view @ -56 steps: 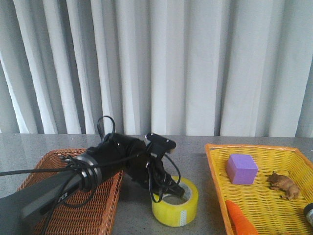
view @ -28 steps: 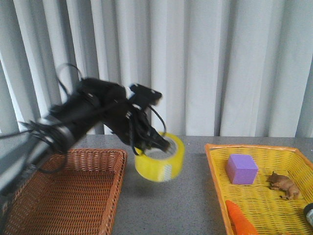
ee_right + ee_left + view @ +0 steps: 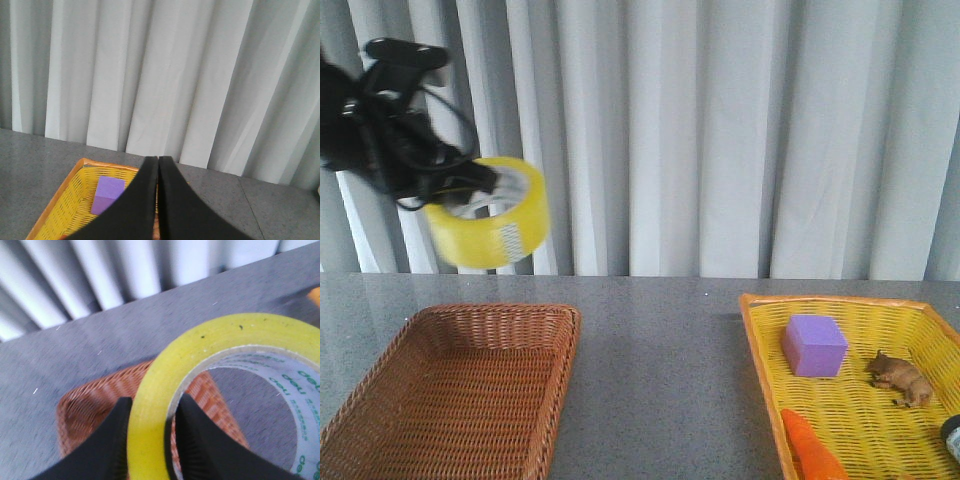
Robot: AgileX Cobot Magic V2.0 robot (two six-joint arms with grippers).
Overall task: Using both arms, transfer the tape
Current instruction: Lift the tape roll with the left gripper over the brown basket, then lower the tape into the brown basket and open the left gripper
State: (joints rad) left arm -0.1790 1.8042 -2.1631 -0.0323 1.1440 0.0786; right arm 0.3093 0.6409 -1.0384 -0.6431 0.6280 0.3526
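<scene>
The yellow tape roll (image 3: 490,212) with a white printed core hangs high in the air at the upper left, above the brown wicker basket (image 3: 460,390). My left gripper (image 3: 470,185) is shut on the roll's wall, one finger outside and one inside the core; in the left wrist view the tape (image 3: 210,350) sits between the black fingers (image 3: 107,445) of the left gripper (image 3: 150,412). My right gripper (image 3: 158,165) is shut and empty, out of the front view, short of the yellow basket (image 3: 65,205).
The yellow basket (image 3: 760,330) at the right holds a purple foam cube (image 3: 813,344), a brown toy animal (image 3: 900,378) and an orange carrot-like piece (image 3: 810,450). The cube also shows in the right wrist view (image 3: 106,194). Grey curtains hang behind the grey table (image 3: 660,380).
My left arm has lifted the tape from the table between the baskets, up and to the left, to high above the brown basket.
</scene>
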